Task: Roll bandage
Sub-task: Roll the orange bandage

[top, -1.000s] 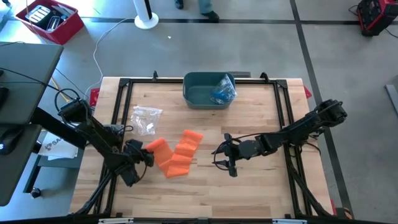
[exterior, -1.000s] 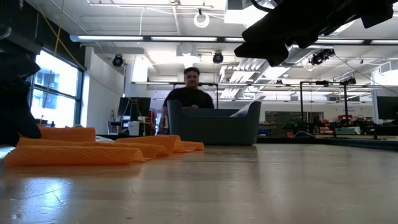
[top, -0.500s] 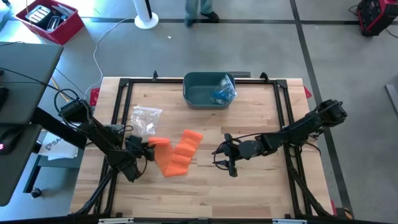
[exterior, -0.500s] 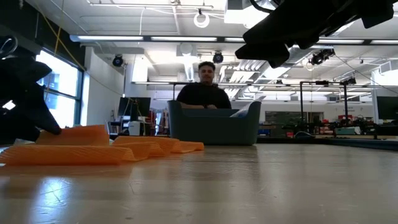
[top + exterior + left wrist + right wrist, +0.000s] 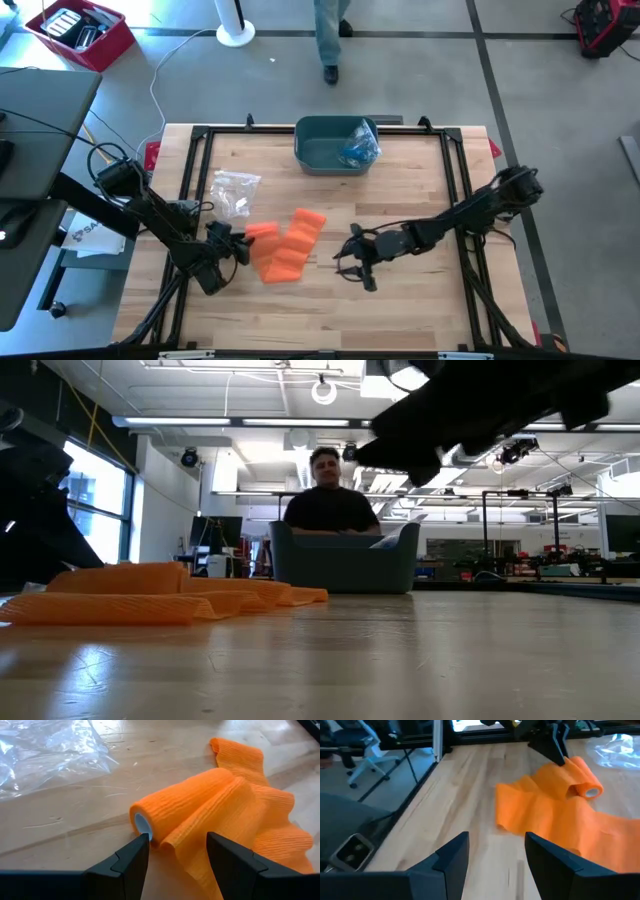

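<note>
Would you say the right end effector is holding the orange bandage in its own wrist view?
No, the right end effector is open and empty, short of the orange bandage.

Bright orange ribbed elastic bandage (image 5: 284, 248), partly rolled around a pale core at one end, roll lying on its side toward the desk's left edge, loose length in wavy folds toward the desk's middle
</note>
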### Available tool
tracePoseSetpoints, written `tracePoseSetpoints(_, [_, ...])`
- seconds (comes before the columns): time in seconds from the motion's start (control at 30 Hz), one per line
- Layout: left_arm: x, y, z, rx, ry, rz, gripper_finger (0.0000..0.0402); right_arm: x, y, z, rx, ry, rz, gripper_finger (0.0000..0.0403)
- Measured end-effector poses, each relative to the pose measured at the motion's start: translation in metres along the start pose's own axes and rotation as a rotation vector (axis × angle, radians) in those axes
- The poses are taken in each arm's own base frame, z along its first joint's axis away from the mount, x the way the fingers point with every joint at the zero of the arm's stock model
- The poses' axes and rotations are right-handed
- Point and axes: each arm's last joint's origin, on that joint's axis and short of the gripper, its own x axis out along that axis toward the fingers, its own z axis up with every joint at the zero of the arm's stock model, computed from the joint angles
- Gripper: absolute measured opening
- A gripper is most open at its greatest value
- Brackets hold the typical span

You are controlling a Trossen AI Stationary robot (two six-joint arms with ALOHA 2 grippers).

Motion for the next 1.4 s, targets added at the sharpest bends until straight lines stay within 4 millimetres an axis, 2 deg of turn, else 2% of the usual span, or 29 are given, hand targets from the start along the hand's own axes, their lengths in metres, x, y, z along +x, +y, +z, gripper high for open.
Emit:
tracePoseSetpoints(0.1, [-0.001,0.0,0.0,-0.004,0.002,-0.002,0.0193,0.029,-0.006,0.005,-0.008,0.005,-0.027,0.0185])
tracePoseSetpoints(0.23, [-0.001,0.0,0.0,-0.006,0.003,-0.002,0.0193,0.077,-0.017,0.019,-0.01,0.012,-0.077,0.0185])
tracePoseSetpoints(0.37, [-0.001,0.0,-0.001,-0.008,0.005,-0.003,0.0193,0.125,-0.03,0.027,-0.051,0.105,-0.112,0.0185])
tracePoseSetpoints(0.57, [-0.001,0.0,-0.001,-0.008,0.004,-0.003,0.0193,0.18,-0.049,0.016,-0.055,0.293,-0.108,0.0185])
tracePoseSetpoints(0.67, [-0.001,0.0,0.0,-0.01,-0.01,-0.013,0.0193,0.196,-0.055,0.009,-0.025,0.366,-0.074,0.0182])
tracePoseSetpoints(0.77, [-0.001,-0.001,0.0,-0.026,-0.034,-0.032,0.0193,0.199,-0.056,0.003,-0.015,0.435,-0.048,0.0151])
tracePoseSetpoints(0.93, [-0.001,-0.002,0.002,-0.068,-0.088,-0.066,0.0193,0.187,-0.046,0.004,-0.033,0.546,-0.024,0.0041])
tracePoseSetpoints(1.0, [-0.001,-0.003,0.003,-0.092,-0.125,-0.092,0.0193,0.18,-0.039,0.007,-0.059,0.582,-0.003,0.0012])
tracePoseSetpoints(1.2, [0.002,-0.009,-0.003,-0.156,-0.169,-0.165,0.0193,0.163,-0.011,0.016,-0.11,0.644,0.015,0.0022])
tracePoseSetpoints(1.4, [0.007,-0.017,-0.017,-0.098,-0.103,-0.178,0.0193,0.158,0.005,0.016,-0.132,0.666,0.019,0.0004])
